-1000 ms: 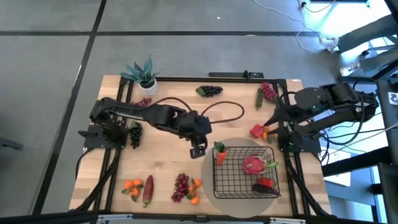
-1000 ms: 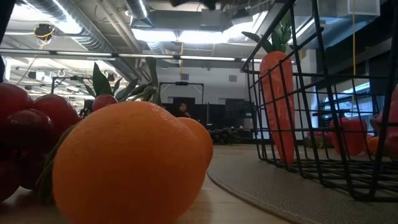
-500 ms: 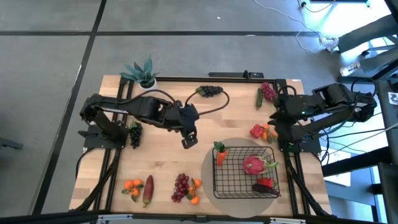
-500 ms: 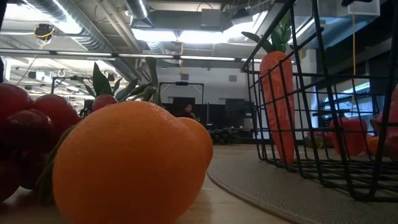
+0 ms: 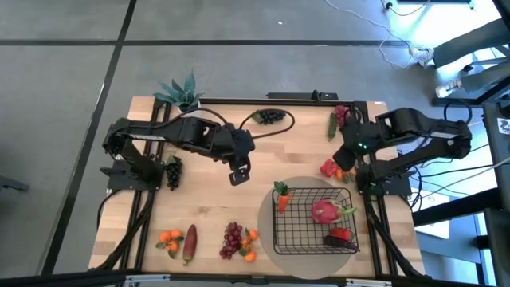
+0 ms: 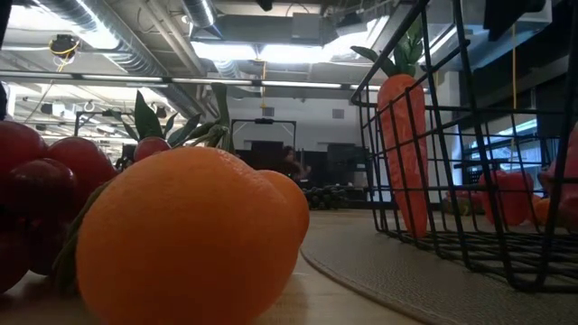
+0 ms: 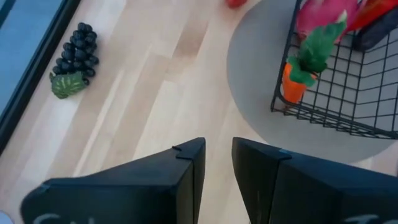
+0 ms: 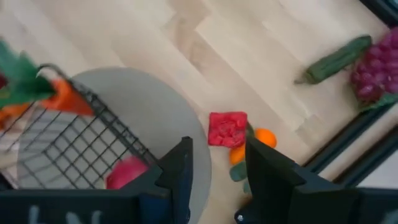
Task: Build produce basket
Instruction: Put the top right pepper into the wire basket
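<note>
Beside the wire basket [image 5: 312,217], the left gripper [image 5: 237,176] and right gripper [image 5: 341,162] are being held narrowly parted, empty.

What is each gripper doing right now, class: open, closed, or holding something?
Left gripper: open a little, empty, over bare table.
Right gripper: open, empty, above the red pepper.

High cam looks straight down on the whole counter [image 5: 207,199] and both arms; low cam sits at counter level, right up against an orange [image 6: 185,236], facing level across into the room. Each wrist cam looks down past its own fingers [image 7: 180,180] [image 8: 177,171] at the counter from close range. All four views catch the basket [image 5: 299,231] [image 6: 470,162] [image 7: 348,93] [image 8: 81,134] with its carrot [image 5: 281,197] [image 6: 404,149] [image 7: 301,65] [image 8: 56,93].
</note>
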You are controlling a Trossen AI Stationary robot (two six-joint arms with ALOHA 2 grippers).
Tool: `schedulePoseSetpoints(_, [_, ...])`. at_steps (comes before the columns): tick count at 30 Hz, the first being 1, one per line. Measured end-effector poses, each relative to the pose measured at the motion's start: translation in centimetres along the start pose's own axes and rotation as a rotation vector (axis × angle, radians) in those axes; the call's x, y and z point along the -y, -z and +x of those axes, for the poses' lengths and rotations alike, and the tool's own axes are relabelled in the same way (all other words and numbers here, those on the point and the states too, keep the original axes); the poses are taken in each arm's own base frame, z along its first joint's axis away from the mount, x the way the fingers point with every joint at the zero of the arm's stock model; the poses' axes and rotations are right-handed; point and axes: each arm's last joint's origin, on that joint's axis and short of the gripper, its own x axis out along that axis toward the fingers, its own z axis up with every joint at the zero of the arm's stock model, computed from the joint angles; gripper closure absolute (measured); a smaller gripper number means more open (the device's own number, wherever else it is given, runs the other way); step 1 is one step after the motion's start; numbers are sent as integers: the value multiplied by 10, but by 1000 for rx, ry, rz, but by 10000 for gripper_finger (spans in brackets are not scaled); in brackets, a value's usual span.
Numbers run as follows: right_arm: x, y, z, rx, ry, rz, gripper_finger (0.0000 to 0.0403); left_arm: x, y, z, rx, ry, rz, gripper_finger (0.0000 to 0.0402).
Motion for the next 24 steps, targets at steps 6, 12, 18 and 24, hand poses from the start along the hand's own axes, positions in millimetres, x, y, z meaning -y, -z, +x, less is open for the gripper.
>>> schedulePoseSetpoints(6, [9,-15,8,-22,43,166,273,1,1,-2,-3,2,42,333])
schedulePoseSetpoints(12, [15,-34,25,-50,121,348,273,0,7,-14,-18,6,64,333])
schedulePoseSetpoints(18, [35,-42,63,-167,247,465,273,-1,10,-36,24,34,92,333])
schedulePoseSetpoints(24, [57,-46,100,-210,228,570,273,-4,10,-45,51,41,126,333])
